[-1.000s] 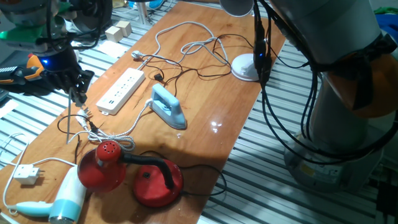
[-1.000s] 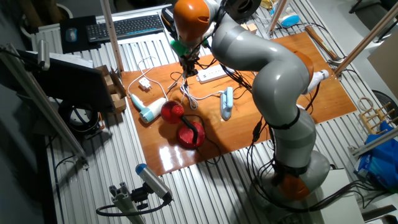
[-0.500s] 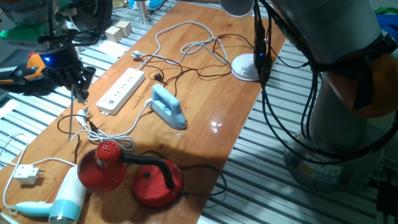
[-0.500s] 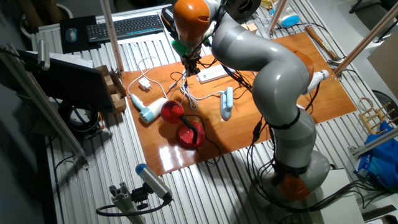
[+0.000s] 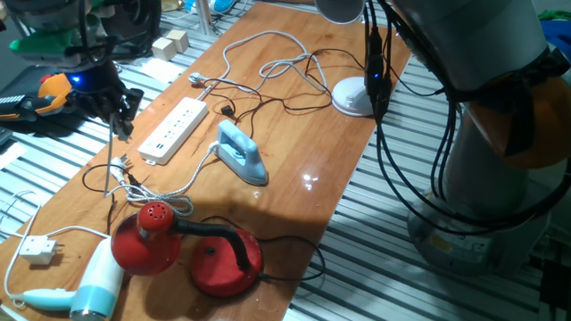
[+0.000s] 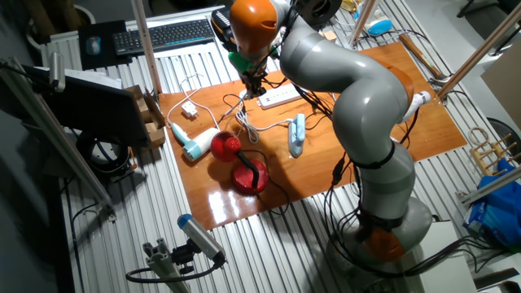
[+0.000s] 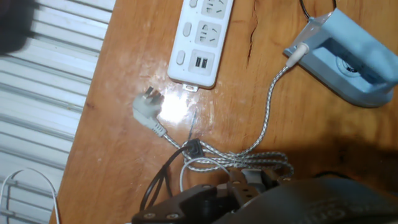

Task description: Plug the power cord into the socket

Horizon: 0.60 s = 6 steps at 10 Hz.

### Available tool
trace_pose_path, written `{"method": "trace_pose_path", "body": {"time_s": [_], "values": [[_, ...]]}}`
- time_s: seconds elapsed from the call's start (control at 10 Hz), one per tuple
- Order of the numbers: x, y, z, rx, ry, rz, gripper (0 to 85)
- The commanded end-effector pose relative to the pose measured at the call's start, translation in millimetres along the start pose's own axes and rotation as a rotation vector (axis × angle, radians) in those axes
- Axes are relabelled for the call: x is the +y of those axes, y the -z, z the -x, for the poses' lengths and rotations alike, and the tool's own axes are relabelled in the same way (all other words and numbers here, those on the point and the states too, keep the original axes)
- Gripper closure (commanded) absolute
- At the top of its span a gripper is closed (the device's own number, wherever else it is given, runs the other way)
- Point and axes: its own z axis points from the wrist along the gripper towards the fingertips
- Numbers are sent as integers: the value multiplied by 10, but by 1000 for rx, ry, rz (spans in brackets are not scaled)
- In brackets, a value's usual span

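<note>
My gripper (image 5: 116, 120) hangs above the table's left edge, just left of the socket (image 5: 176, 128), a long white power strip. It is shut on the power cord (image 5: 109, 169), whose thin black cable drops from the fingers to the wood. In the hand view the gripper (image 7: 245, 180) sits at the bottom edge and the black power cord (image 7: 163, 174) trails down-left from it; the plug itself is hidden between the fingers. The socket (image 7: 202, 37) lies ahead at the top. From the other fixed view the gripper (image 6: 254, 81) hovers beside the socket (image 6: 277, 98).
A white plug (image 7: 147, 109) on a braided cord lies between gripper and socket. The blue iron (image 5: 243, 152) stands right of the strip. A red lamp (image 5: 147, 236), a hair dryer (image 5: 89, 290) and a square white plug (image 5: 36, 250) lie nearer the front.
The gripper has shifted slightly toward the back of the table, drawing the black cable along with it. Everything else stayed put.
</note>
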Motion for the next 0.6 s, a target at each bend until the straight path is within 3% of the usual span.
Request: {"method": "trace_pose_path", "body": {"time_s": [0.0, 0.5], "values": [[-15, 7, 21, 1, 4, -2, 850], [-86, -20, 163, -1, 16, -3, 850]]}}
